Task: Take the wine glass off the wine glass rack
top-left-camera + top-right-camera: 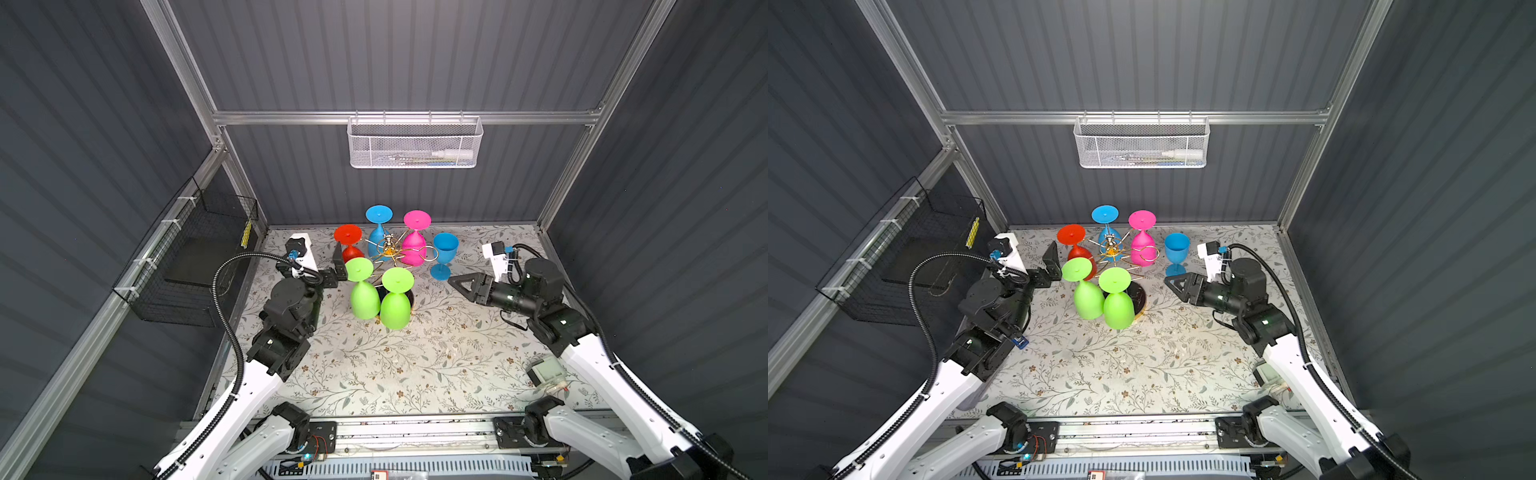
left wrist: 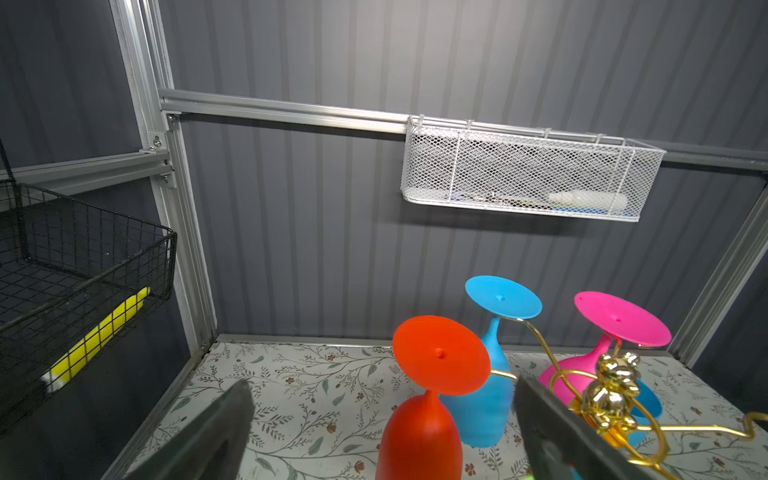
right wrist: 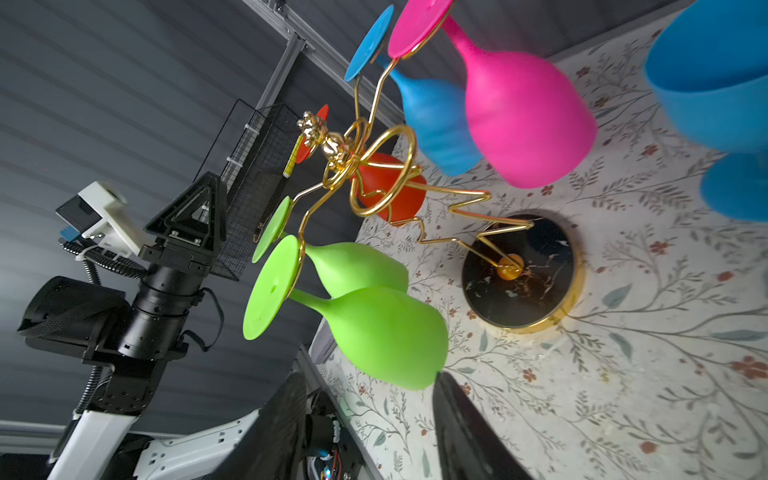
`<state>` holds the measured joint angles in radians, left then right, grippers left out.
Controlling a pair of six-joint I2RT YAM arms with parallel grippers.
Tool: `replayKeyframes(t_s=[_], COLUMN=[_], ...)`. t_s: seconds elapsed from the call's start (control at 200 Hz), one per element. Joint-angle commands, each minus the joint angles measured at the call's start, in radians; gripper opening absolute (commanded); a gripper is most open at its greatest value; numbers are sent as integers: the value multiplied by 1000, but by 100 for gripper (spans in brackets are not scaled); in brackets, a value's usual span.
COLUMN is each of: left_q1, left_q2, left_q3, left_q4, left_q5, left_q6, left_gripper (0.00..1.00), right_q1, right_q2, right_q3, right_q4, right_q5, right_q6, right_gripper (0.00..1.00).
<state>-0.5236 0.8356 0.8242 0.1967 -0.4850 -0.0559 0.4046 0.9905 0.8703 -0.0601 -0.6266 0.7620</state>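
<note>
The wine glass rack stands at the back middle of the flowered table. Upside down on its gold arms hang a red wine glass, a blue glass, a pink glass and two green glasses. Another blue glass stands upright on the table right of the rack. My left gripper is open, its fingers on either side of the red glass and apart from it. Open and empty, my right gripper points at the rack from the right.
A white mesh basket hangs on the back wall and a black wire basket on the left wall. A small pale device lies at the table's front right. Grey walls close in three sides.
</note>
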Motion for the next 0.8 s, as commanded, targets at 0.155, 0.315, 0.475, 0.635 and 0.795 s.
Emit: replayKeyframes(t_s=[0.155, 0.315, 0.475, 0.635, 0.795], left_q1=[4, 4, 4, 4, 4], left_q2=[-62, -65, -64, -65, -72], left_q3=[-8, -16, -20, -20, -20], left_q4=[3, 4, 6, -1, -5], left_q5=[-25, -23, -20, -16, -15], left_q6=[-50, -61, -55, -48, -40], left_gripper=[99, 99, 99, 99, 100], right_q1=[114, 162, 185, 209, 232], right_q2=[90, 122, 177, 202, 226], right_q3=[17, 51, 92, 124, 148], right_q4=[224, 231, 191, 157, 135], right_q5=[3, 25, 44, 59, 77], right_q6=[136, 144, 131, 115, 109], right_gripper=[50, 50, 50, 49, 48])
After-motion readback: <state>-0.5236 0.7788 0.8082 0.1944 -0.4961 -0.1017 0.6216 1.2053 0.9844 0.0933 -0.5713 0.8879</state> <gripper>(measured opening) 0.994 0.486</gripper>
